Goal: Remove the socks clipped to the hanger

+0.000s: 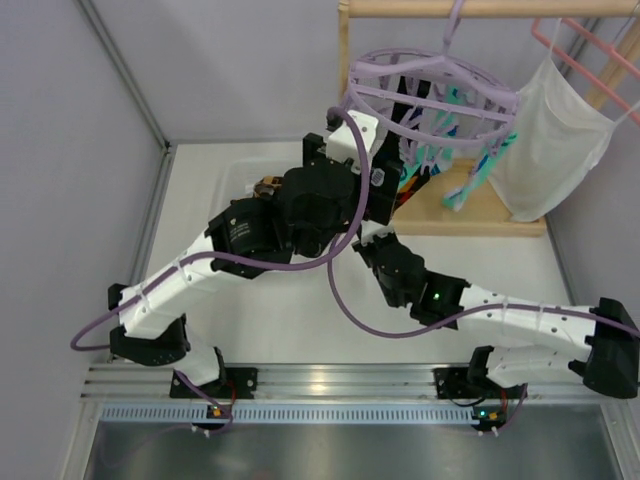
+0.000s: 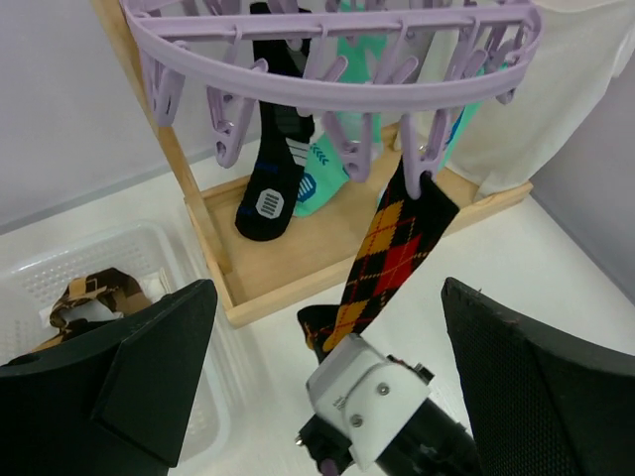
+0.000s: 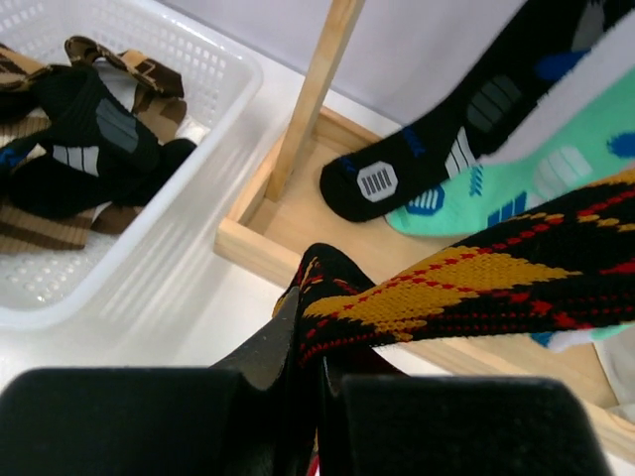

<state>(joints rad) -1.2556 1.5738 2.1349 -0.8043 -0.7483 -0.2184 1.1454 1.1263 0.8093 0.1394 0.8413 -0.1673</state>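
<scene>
The lavender hanger ring (image 2: 327,84) hangs from the wooden rack, also in the top view (image 1: 430,85). A black sock (image 2: 273,183) and a mint-teal sock (image 2: 332,169) hang from its pegs. The argyle sock (image 2: 397,248) is clipped at its top by a peg (image 2: 422,169) and pulled slantwise. My right gripper (image 3: 316,332) is shut on the argyle sock's lower end (image 3: 476,283); its white body shows in the left wrist view (image 2: 372,397). My left gripper (image 2: 327,293) is open and empty below the ring, its fingers (image 2: 149,382) wide either side of the argyle sock.
A white basket (image 3: 213,183) at the left holds several loose socks (image 3: 89,139). The wooden rack's tray base (image 2: 298,268) and post (image 3: 317,89) stand by it. A white mesh bag (image 1: 550,140) and a pink wire hanger (image 1: 590,50) hang at the right.
</scene>
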